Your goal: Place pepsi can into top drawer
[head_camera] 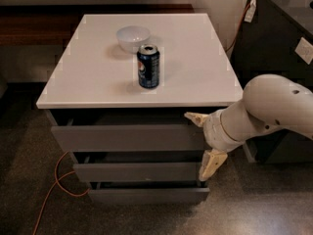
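White top of the cabinet (pixel 195 58) carries the pepsi can (pixel 148 66), upright near the middle of the cabinet top, with a white bowl (pixel 132 37) just behind it. Under the cabinet top sits the grey top drawer (pixel 127 137), with a dark gap above its front. The gripper (pixel 204 141) is at the cabinet's front right corner, its cream fingers (pixel 213 164) spread wide, one above and one below, holding nothing. An orange cable (pixel 49 190) lies on the floor left of the cabinet
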You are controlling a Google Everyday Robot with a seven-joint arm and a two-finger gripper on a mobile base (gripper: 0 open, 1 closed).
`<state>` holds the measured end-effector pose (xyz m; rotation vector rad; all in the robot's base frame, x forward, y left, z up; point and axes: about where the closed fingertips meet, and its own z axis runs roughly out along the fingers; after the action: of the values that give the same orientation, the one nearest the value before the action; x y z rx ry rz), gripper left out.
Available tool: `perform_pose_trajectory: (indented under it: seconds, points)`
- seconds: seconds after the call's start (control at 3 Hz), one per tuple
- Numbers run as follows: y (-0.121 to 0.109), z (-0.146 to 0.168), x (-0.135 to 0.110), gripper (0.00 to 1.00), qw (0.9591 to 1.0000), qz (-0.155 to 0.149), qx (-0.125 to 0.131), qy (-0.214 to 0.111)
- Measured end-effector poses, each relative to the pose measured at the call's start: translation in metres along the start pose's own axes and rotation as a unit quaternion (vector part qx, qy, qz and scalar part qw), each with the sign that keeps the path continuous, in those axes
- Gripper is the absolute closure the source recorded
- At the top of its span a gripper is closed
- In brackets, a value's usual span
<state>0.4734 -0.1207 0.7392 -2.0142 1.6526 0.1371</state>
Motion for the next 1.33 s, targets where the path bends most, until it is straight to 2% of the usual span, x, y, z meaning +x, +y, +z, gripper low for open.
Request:
perform_pose_trajectory:
  seconds: [0.33, 1.33]
  points:
    - [-0.009, 0.019, 0.014, 0.0, 1.0, -0.001, 0.001, 0.009]
    - [-0.046, 0.06, 0.064, 0.0, 0.9981, 0.021, 0.032, 0.048]
